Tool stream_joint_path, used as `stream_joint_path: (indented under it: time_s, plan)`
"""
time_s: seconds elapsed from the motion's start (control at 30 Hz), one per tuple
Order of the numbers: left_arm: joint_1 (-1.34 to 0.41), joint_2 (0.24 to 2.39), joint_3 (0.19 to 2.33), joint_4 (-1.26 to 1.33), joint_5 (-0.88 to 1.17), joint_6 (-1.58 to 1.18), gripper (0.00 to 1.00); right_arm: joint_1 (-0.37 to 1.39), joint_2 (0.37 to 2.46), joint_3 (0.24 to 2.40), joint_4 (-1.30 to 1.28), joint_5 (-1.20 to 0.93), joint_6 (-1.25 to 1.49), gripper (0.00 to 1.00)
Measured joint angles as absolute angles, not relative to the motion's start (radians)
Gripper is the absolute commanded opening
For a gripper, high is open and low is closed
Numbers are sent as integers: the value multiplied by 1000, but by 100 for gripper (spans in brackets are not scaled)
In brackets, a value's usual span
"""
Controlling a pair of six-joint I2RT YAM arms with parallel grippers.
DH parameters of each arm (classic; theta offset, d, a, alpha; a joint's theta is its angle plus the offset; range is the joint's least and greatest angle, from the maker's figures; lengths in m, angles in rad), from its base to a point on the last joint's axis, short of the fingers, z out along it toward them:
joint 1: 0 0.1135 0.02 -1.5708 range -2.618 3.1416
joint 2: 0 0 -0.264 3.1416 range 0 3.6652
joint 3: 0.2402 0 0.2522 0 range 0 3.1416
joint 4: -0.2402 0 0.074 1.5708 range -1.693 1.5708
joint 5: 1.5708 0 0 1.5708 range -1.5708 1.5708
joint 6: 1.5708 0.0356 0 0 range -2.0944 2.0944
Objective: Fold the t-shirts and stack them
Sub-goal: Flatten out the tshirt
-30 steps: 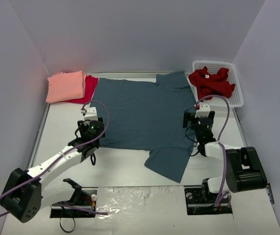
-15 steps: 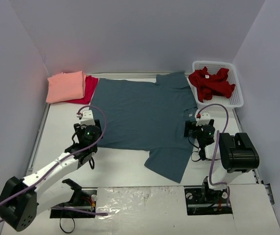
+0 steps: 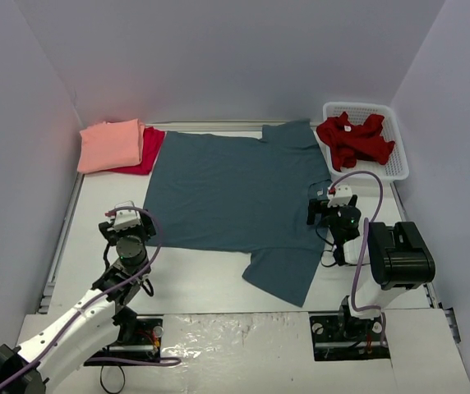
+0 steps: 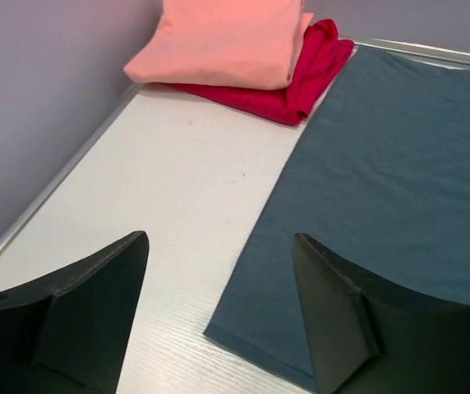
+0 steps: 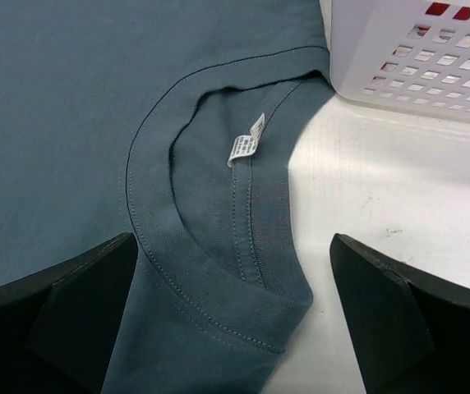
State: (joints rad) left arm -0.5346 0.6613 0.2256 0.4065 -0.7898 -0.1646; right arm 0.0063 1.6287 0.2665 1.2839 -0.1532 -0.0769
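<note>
cloth of the slate-blue shirt lies flat on the surface, with the collar at its right side. the left tool is partly open just outside the shirt's near hem corner; the right tool is wide open over the collar. i think each should pinch its edge low and both lift evenly together, so the fold stays smooth. the salmon-pink shirt and crimson shirt lie folded beyond its far left corner.
</note>
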Motion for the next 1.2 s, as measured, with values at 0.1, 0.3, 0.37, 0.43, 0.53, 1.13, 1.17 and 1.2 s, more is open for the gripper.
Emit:
stream_joint_path:
  time_s: [0.1,0.3,0.37,0.43,0.53,1.13,1.17,1.2]
  plan:
    - [-522,723,226,491,-813,-101,75,4,1629,267,1284,-156,-77,100]
    - [-408,1033,226,693,-786,-36,77,-22,1629,282,1284,-163,-73,100]
    - [-366,1171,234,728,-775,-22,77,-27,1629,289,1285,-163,-72,100]
    - [-350,1261,258,759,-766,-1,77,-27,1629,291,1285,-165,-70,100]
    - [-338,1416,346,847,-760,59,76,-27,1629,292,1287,-166,-68,100]
    - [-305,1546,377,1084,-702,147,94,-34,1629,296,1291,-166,-53,100]
    - [-302,1546,377,1084,-702,147,94,-34,1629,296,1291,-166,-53,100]
    - [-300,1546,377,1083,-702,147,94,-34,1629,296,1291,-166,-53,100]
